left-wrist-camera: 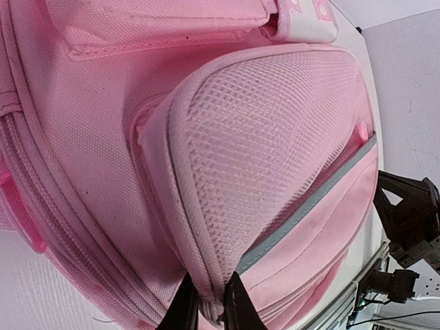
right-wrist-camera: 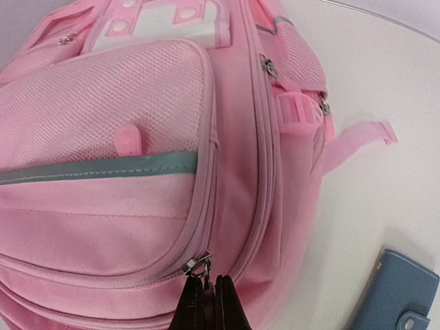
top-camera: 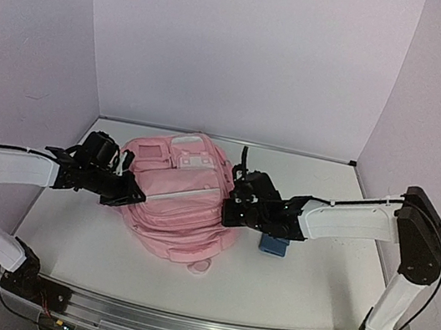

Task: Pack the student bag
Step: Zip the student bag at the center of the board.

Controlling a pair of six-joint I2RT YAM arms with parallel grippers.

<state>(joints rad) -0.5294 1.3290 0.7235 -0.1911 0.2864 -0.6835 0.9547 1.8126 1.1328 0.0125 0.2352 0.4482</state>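
The pink student bag (top-camera: 176,200) lies flat in the middle of the table, front pockets up. My left gripper (top-camera: 137,195) is at its left side, shut on the piped edge of the front mesh pocket (left-wrist-camera: 268,144); its two fingers pinch the fabric in the left wrist view (left-wrist-camera: 210,302). My right gripper (top-camera: 228,209) is at the bag's right side, shut on the metal zipper pull (right-wrist-camera: 199,266) of the front pocket. The bag fills most of the right wrist view (right-wrist-camera: 137,172).
A small blue case (top-camera: 273,245) lies on the table just right of the bag, under my right arm; it also shows in the right wrist view (right-wrist-camera: 399,292). A loose pink strap (right-wrist-camera: 357,137) trails off the bag's side.
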